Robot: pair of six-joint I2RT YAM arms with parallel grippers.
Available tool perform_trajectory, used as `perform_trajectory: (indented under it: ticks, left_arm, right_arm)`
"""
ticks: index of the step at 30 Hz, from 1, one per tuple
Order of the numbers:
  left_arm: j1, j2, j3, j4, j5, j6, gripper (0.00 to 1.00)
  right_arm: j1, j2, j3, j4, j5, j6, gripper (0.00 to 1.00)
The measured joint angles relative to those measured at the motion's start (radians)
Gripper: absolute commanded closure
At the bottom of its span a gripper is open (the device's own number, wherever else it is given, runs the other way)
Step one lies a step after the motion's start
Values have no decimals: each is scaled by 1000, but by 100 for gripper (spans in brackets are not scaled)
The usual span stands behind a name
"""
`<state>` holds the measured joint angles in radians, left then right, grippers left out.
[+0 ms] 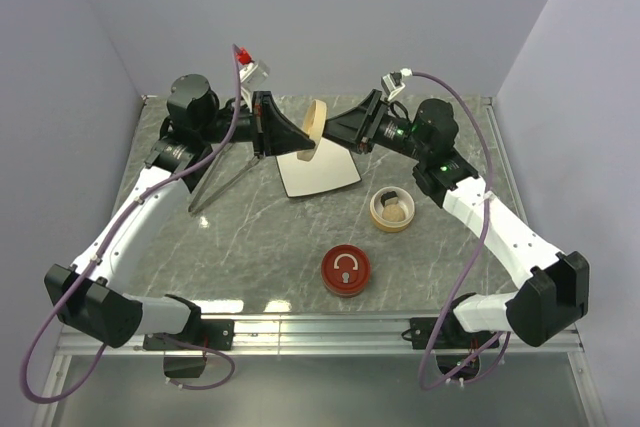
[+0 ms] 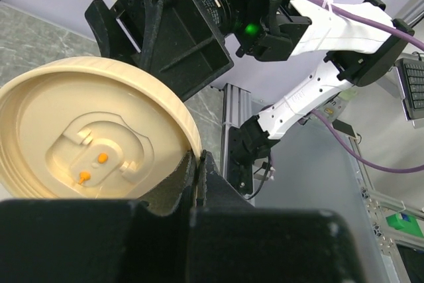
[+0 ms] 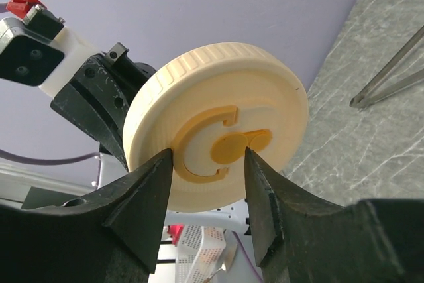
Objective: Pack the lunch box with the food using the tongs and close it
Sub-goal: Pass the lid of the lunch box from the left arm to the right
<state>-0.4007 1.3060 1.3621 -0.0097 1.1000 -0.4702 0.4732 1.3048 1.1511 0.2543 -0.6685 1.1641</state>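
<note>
- Above the white plate [image 1: 325, 177], held on edge in mid-air: cream lid [image 1: 316, 127]. Judged rigid, light, smooth plastic; the ribbed rim and raised centre grip look like the surest holds.
- At its rim: left gripper [image 2: 197, 164], jaws clenched on the lid.
- At its face: right gripper [image 3: 210, 154], jaws straddling the centre grip; they are not yet clamped.
- Right of the plate, on the desk [image 1: 260, 237]: lunch box [image 1: 374, 209], uncovered, food [image 1: 396, 210] inside.
- Left of the plate: tongs [image 1: 222, 179], lying flat.

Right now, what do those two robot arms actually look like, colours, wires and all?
The left arm and right arm have white shells between chunky black joints. A purple cable loops along each. The left gripper and right gripper are matte black, each with two wedge-shaped fingers. A small green light glows near the right wrist; a red clip tops the left.
</note>
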Motion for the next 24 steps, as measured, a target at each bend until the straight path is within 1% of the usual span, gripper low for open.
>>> perform_trajectory:
  ticks: [1, 4, 10, 16, 18, 21, 22, 23, 24]
  left_arm:
    - [0, 0, 1, -5, -3, 4, 100]
    - [0, 1, 1, -23, -15, 11, 100]
    - [1, 13, 1, -50, -42, 17, 100]
    - [11, 13, 14, -43, -41, 17, 100]
    - [13, 12, 15, -26, -37, 14, 100]
    - [20, 12, 15, -2, -27, 5, 100]
    - [22, 12, 15, 6, -24, 1, 100]
    - [25, 12, 15, 15, -23, -6, 100]
    - [28, 12, 15, 24, -20, -15, 100]
  right_arm:
    - [0, 1, 0, 0, 3, -1, 51]
    - [2, 1, 2, -16, 16, -16, 60]
    - [1, -3, 22, -109, 78, -65, 61]
    - [-33, -6, 21, -230, 131, -109, 62]
    - [-45, -6, 21, -252, 135, -116, 61]
    - [-58, -6, 11, -229, 117, -110, 56]
    - [-61, -6, 3, -210, 105, -107, 49]
    - [-67, -6, -10, -179, 89, -100, 46]
    - [-74, -6, -23, -144, 67, -97, 39]
